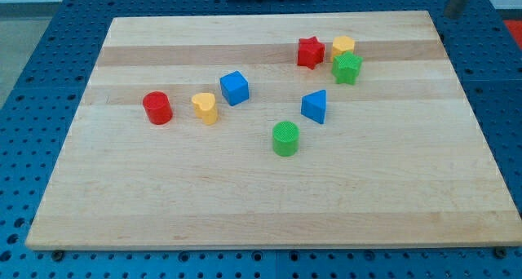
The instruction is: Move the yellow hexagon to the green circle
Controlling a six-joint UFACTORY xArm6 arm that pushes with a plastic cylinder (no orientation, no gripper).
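The yellow hexagon (pixel 343 46) sits on the wooden board near the view's top right, between a red star (pixel 310 52) on its left and a green star (pixel 347 68) just below it. The green circle (pixel 286 138) stands near the board's middle, well below and to the left of the hexagon. A blue triangle (pixel 315 106) lies between them. A dark rod shows at the view's top right corner, off the board; my tip (pixel 453 15) is far to the right of and above the hexagon and touches no block.
A blue cube (pixel 234 88), a yellow heart (pixel 205 108) and a red circle (pixel 157 108) stand in a row at the left middle. The wooden board (pixel 261 205) rests on a blue perforated table.
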